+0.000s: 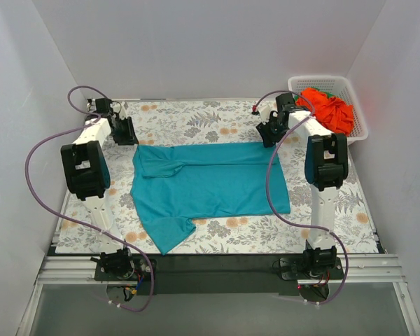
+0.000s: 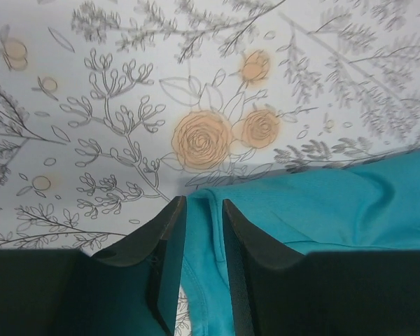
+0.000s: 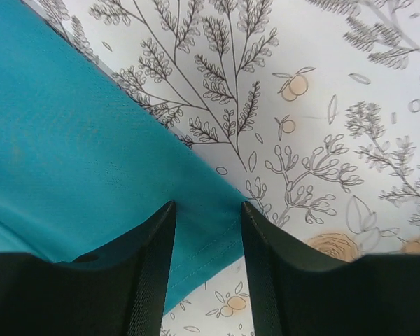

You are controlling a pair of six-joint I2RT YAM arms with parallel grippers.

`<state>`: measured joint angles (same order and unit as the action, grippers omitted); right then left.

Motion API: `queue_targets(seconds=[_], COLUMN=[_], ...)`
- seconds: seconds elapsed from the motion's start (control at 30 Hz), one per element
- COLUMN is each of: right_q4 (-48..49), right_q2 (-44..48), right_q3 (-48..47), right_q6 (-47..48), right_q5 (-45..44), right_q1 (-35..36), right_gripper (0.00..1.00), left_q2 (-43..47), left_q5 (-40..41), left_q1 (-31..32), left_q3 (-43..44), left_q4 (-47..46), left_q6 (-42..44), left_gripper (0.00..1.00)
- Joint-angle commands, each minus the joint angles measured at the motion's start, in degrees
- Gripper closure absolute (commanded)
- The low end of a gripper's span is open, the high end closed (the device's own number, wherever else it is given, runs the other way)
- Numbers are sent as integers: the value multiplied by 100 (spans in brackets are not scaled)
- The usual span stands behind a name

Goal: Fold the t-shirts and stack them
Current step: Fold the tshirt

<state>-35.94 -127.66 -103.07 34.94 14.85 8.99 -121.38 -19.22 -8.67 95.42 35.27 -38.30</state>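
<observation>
The teal shirt [image 1: 210, 185] lies flat on the flowery table [image 1: 217, 115]. The left gripper [image 2: 204, 210] straddles its far left corner. The right gripper [image 3: 208, 213] is a bit apart around its far right corner.

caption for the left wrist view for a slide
Left tool straddling a corner of the teal shirt on the floral tablecloth.

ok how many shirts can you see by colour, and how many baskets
teal-blue t-shirt: 1, spread on the table
orange-red t-shirt: 1, in the basket
green t-shirt: 1, only a sliver showing in the basket
white basket: 1
total: 4
</observation>
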Motion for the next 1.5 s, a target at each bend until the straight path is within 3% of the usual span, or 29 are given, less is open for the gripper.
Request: queue_targets(seconds=[0.0, 0.63, 0.7, 0.87, 1.13, 1.33, 1.43, 1.47], right_q4=[-1, 79, 79, 70, 70, 44, 35, 26], right_q2=[-145, -444, -479, -576, -673, -568, -392, -322], right_q3=[-284, -126, -100, -73, -29, -12, -29, -38], right_q6=[66, 171, 171, 206, 224, 136, 66, 31], right_q5=[-131, -430, -501, -772, -1125, -932, -616, -450], right_q1=[-12, -12, -3, -12, -3, -12, 6, 23], right_gripper=[50, 50, 50, 50, 50, 50, 48, 48], left_q2=[106, -131, -140, 9, 317, 326, 352, 439], left_q5=[147, 112, 155, 603, 1271, 1132, 833, 693], left_q1=[-30, -39, -39, -39, -276, -285, -293, -285], left_q3=[-163, -551, -577, -779, -1192, -1227, -1043, -1008], left_q4=[-134, -319, -310, -310, -442, -565, -503, -494], left_q6=[51, 394, 411, 534, 306, 245, 201, 201], left_gripper=[75, 76, 87, 100, 100, 100, 89, 81])
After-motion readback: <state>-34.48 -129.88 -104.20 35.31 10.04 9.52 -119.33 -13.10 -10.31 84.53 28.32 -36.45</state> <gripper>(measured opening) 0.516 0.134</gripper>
